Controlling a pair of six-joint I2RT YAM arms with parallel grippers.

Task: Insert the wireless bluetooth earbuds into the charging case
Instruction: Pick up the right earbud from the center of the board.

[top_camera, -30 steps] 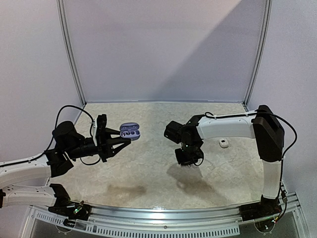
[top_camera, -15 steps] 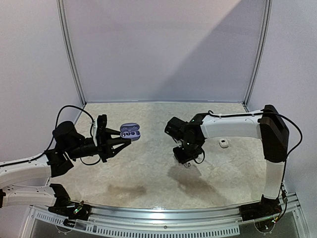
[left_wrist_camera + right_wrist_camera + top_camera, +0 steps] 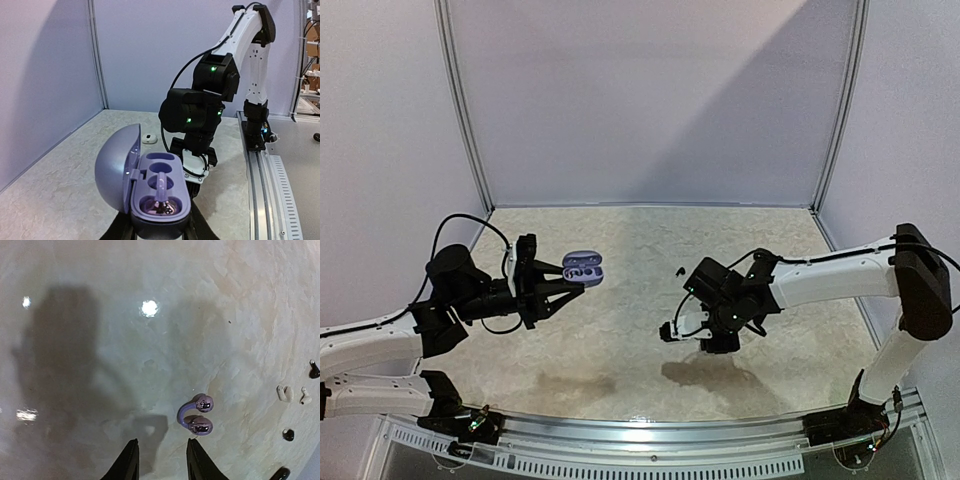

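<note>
My left gripper [image 3: 563, 287] is shut on the base of an open purple charging case [image 3: 160, 187], held above the table with its lid [image 3: 116, 172] swung to the left. One purple clip-shaped earbud [image 3: 162, 192] sits in the case's near slot; the far slots look bare. A second purple clip earbud [image 3: 196, 416] lies on the table, just ahead and right of my right gripper [image 3: 161, 462]. That gripper is open, pointing down, with nothing between its fingers. From above, the right gripper [image 3: 705, 338] hangs low over the table's middle right.
Several tiny loose earbuds lie at the right edge of the right wrist view: white ones [image 3: 286, 393] and black ones [image 3: 288, 434]. A small white case [image 3: 148, 139] rests on the table behind the purple case. The right arm [image 3: 197, 110] stands beyond the held case.
The right arm moved slightly nearer and its wrist turned. Its jaws opened wider. The left arm and the case stayed still.
</note>
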